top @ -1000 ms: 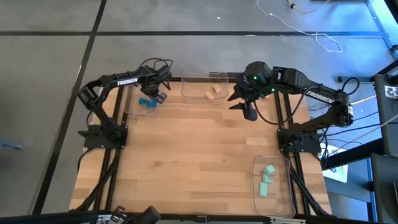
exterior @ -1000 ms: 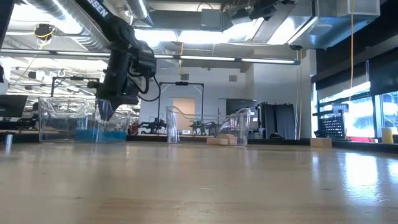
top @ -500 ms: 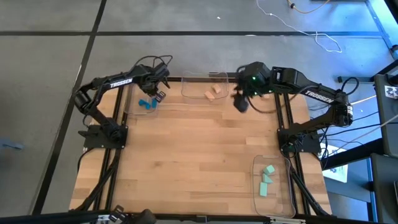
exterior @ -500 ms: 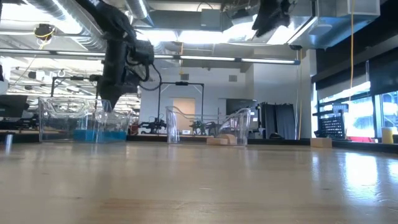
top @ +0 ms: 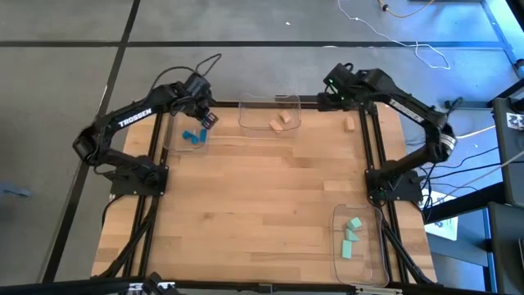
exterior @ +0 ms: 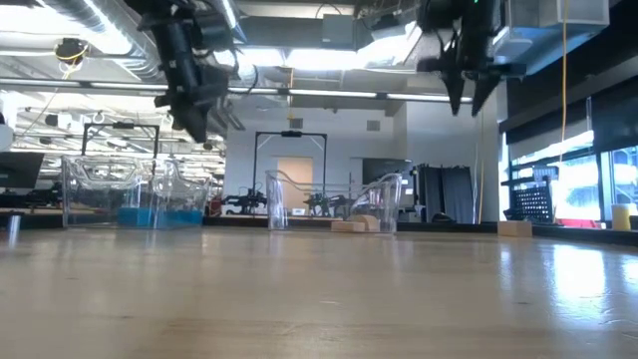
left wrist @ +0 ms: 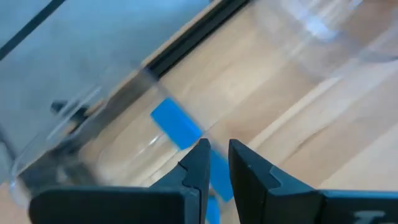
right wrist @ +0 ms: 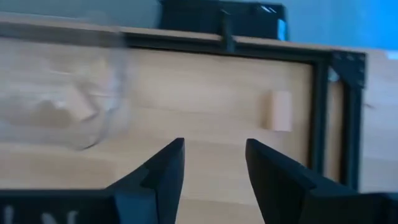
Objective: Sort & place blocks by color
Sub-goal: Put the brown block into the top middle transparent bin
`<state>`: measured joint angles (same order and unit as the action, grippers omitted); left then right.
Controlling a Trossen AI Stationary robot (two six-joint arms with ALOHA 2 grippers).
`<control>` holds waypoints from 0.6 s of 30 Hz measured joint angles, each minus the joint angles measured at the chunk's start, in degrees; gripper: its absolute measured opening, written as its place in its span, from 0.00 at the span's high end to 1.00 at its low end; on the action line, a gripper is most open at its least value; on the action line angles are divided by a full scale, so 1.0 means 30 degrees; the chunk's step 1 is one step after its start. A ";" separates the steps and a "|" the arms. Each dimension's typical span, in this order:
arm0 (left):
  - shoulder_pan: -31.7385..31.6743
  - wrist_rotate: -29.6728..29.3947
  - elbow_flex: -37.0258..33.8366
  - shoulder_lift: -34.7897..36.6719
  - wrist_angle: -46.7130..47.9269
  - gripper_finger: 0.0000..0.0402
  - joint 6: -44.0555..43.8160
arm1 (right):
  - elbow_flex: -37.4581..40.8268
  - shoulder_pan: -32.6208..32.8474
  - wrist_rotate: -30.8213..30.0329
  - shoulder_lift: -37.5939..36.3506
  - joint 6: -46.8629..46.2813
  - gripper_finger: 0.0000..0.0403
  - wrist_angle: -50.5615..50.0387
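- While both arms hang raised, the left tool (left wrist: 214,163) hovers over blue blocks (top: 193,135) in a clear tray (top: 182,146), fingers narrow, empty.
- Right tool (right wrist: 214,163), fingers apart, empty, faces a tan block (top: 350,124) lying loose on the surface (top: 254,205).

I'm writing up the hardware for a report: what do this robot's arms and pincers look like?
Both arms are black and jointed, each with white TROSSEN lettering on a link and loose black cables looping near the wrist. The right arm shows a small green light. The left pincer and the right pincer each have two dark, flat, tapering fingers.
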<state>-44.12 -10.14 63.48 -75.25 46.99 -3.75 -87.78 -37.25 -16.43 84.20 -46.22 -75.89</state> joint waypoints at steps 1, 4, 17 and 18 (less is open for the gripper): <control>0.0000 0.0389 0.0000 0.0158 -0.0309 0.88 0.0094 | -0.0003 -0.0452 0.0000 0.0395 0.0046 0.58 -0.0199; 0.0000 0.1373 0.0000 0.0381 -0.1205 0.88 0.0545 | 0.0004 -0.1650 0.0012 0.1651 0.0620 0.58 -0.0326; 0.0007 0.1723 0.0000 0.0381 -0.1728 0.88 0.0420 | 0.0018 -0.5639 0.1424 0.6822 0.4131 0.58 -0.2412; 0.0007 0.1722 0.0000 0.0381 -0.1721 0.88 0.0307 | 0.0018 -0.5843 0.1776 0.7095 0.4219 0.58 -0.2404</control>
<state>-44.10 -4.98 63.48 -74.11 41.82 -2.83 -87.72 -54.78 -11.10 105.48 -33.57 -83.10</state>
